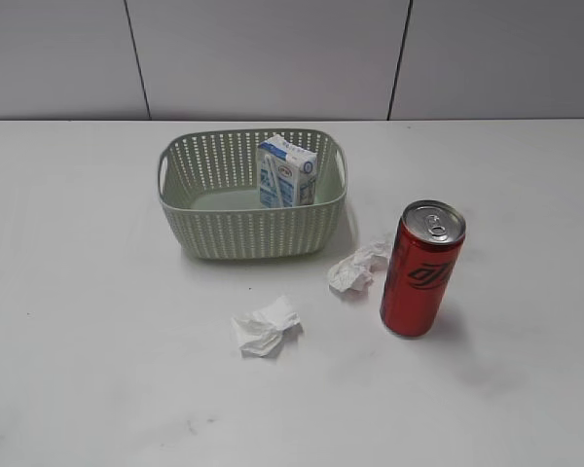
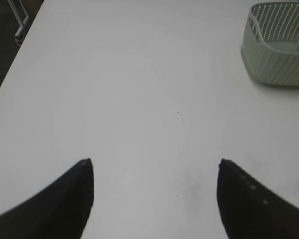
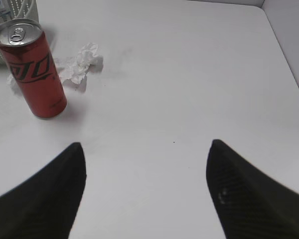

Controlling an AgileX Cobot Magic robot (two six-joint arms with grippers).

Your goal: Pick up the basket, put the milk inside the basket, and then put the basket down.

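The pale green basket [image 1: 224, 233] stands on the white table at the middle back. The white and blue milk carton [image 1: 286, 172] stands upright inside it, at its right side. The basket also shows at the top right of the left wrist view [image 2: 276, 59] and at the top left corner of the right wrist view [image 3: 25, 7]. My left gripper [image 2: 154, 162] is open and empty over bare table, well left of the basket. My right gripper [image 3: 145, 144] is open and empty, right of the can. Neither gripper shows in the exterior view.
A red soda can [image 1: 421, 269] stands right of the basket, also in the right wrist view [image 3: 32, 67]. Two crumpled white tissues lie in front: one [image 1: 265, 328] at the middle, one [image 1: 358, 266] beside the can. The table's left edge [image 2: 20, 55] shows in the left wrist view.
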